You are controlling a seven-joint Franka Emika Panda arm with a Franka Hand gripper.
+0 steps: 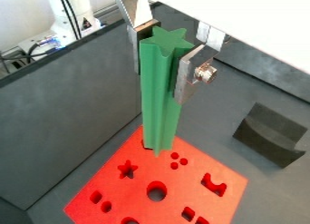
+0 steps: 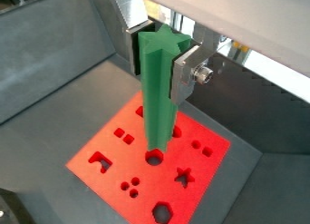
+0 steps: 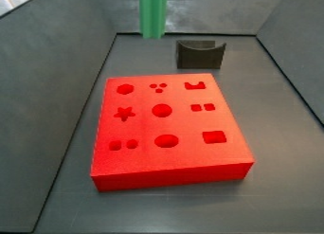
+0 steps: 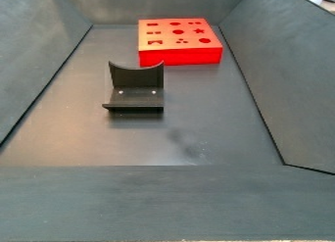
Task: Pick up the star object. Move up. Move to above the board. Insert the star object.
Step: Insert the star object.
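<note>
You will find no brand, label or writing on the board or the star object. In both wrist views your gripper (image 1: 166, 48) is clenched on the star object (image 1: 159, 92) — the green rod hangs upright between the silver plates, its lower end above the board (image 1: 121, 196). A side view shows only the rod's lower part (image 3: 153, 14), high behind the board (image 3: 177, 171), near the fixture (image 3: 199, 54) — its grip stays out of frame.

In a side view the board (image 3: 165, 124) fills mid-frame, the fixture (image 3: 199, 54) behind it, and the star object's lower part shows at upper centre.
</note>
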